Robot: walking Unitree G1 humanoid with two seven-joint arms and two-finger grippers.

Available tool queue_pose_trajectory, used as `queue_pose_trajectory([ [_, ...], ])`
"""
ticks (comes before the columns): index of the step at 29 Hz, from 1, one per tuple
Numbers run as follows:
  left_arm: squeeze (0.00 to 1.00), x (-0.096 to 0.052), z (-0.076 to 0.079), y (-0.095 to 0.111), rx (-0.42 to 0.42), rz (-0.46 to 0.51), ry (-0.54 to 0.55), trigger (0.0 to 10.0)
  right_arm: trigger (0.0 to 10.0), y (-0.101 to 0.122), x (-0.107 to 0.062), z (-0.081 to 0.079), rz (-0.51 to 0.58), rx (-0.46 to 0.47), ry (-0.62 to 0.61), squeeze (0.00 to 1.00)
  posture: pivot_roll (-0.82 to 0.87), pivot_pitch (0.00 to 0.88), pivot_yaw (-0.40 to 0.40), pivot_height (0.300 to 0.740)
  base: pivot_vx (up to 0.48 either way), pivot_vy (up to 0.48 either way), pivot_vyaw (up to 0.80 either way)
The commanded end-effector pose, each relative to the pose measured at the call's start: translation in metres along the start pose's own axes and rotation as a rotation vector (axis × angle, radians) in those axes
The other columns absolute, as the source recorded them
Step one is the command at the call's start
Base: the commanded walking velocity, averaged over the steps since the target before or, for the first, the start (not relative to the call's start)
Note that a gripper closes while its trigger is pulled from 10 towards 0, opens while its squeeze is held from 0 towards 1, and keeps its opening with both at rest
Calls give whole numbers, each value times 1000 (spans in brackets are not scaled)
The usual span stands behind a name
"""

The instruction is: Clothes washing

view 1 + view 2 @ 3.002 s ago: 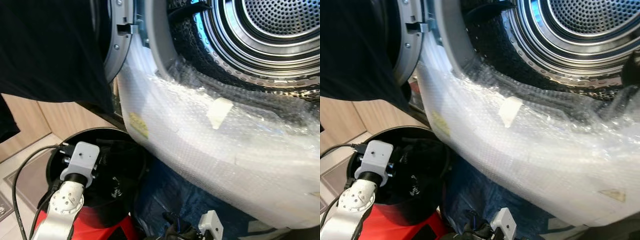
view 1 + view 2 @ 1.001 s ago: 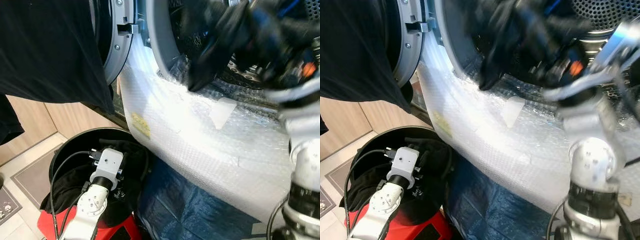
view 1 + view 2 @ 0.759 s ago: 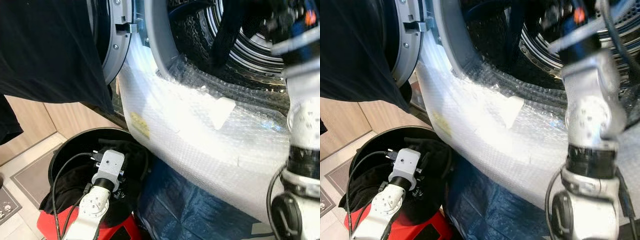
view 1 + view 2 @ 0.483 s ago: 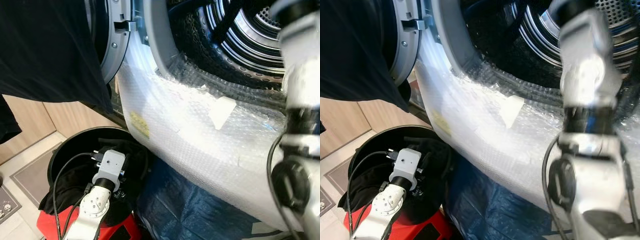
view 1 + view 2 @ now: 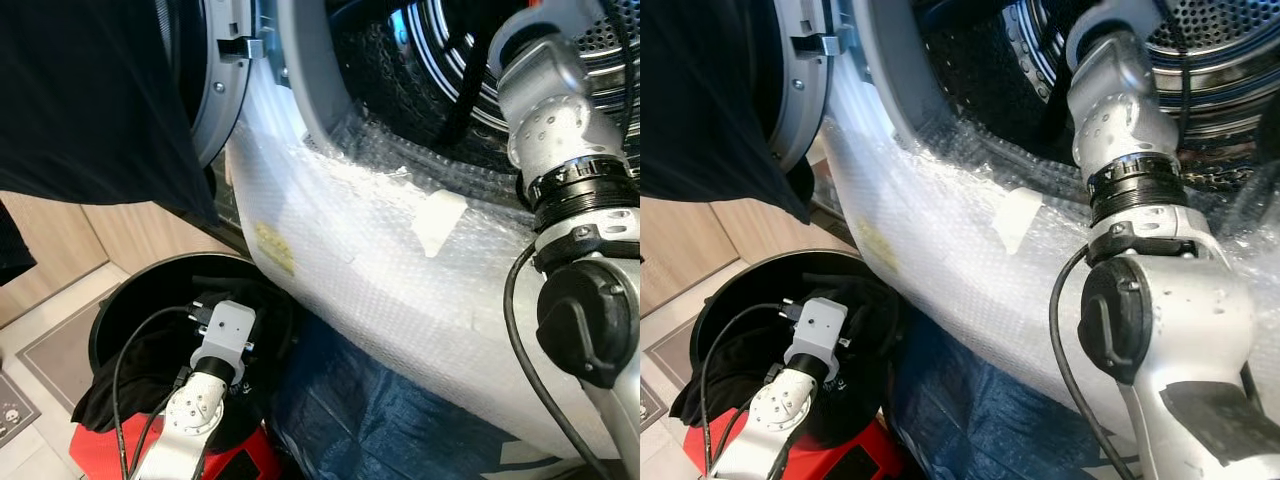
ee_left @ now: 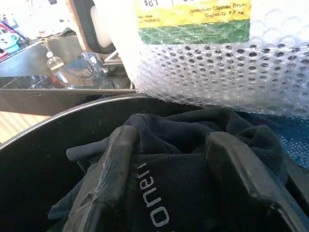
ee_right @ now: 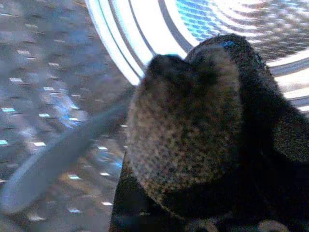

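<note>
Up close, the right wrist view showed a dark garment (image 7: 193, 130) bunched against the drum (image 7: 145, 29), hiding the right gripper's fingers, so their state could not be told. Below, the left gripper (image 6: 174, 179) sat spread over black clothes (image 6: 193, 130) in the bin (image 5: 120, 300).

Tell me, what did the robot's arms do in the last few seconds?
The right arm rose from low down, carrying a dark garment up into the drum. The left end effector shifted slightly over the clothes in the black bin. The bubble wrap stayed put.
</note>
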State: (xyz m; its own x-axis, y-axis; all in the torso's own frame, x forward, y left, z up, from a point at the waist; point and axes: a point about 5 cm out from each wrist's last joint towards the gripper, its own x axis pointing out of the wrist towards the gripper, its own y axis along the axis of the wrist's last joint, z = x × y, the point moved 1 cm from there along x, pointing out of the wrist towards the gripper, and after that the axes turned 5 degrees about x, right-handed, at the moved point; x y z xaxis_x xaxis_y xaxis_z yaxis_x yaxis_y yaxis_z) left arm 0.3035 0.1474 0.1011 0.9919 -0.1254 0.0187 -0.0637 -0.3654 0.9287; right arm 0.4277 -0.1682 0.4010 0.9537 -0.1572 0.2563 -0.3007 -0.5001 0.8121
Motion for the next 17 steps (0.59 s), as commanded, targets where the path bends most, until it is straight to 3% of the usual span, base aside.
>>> queue_pose_trajectory([
  [1, 0, -3, 3, -7, 6, -32, -15, 10000, 10000, 12, 0, -11, 34, -47, 15, 0, 103, 57, -76, 740, 0, 0, 0],
  [2, 0, -3, 3, -7, 7, -31, -16, 10000, 10000, 13, 0, -13, 44, -53, 25, 0, 103, 57, -76, 740, 0, 0, 0],
  [4, 0, -3, 5, -6, 22, -27, -35, 10000, 10000, 13, 0, -16, 81, -165, 32, 0, 97, 64, -77, 740, 0, 0, 0],
  [5, 0, -3, 6, -5, 31, -26, -43, 10000, 10000, 11, 0, -16, 78, -160, 29, 0, 97, 64, -77, 740, 0, 0, 0],
  [6, 0, -3, 7, -5, 32, -24, -46, 10000, 10000, 8, 0, -15, 64, -153, 24, 102, 103, 68, -81, 740, 0, 0, 0],
  [7, 0, -3, 8, -3, 13, -23, -40, 10000, 10000, -3, -1, -10, 44, -185, 4, 1000, 107, 67, -80, 740, 0, 0, 0],
  [12, 0, -5, 9, -4, -1, -27, -44, 10000, 10000, -15, -1, -5, 11, -232, 3, 1000, 109, 58, -75, 740, 0, 0, 0],
  [17, 0, -6, 10, -4, 6, -25, -59, 10000, 10000, -12, -1, -4, 25, -276, 8, 1000, 99, 41, -70, 740, 0, 0, 0],
])
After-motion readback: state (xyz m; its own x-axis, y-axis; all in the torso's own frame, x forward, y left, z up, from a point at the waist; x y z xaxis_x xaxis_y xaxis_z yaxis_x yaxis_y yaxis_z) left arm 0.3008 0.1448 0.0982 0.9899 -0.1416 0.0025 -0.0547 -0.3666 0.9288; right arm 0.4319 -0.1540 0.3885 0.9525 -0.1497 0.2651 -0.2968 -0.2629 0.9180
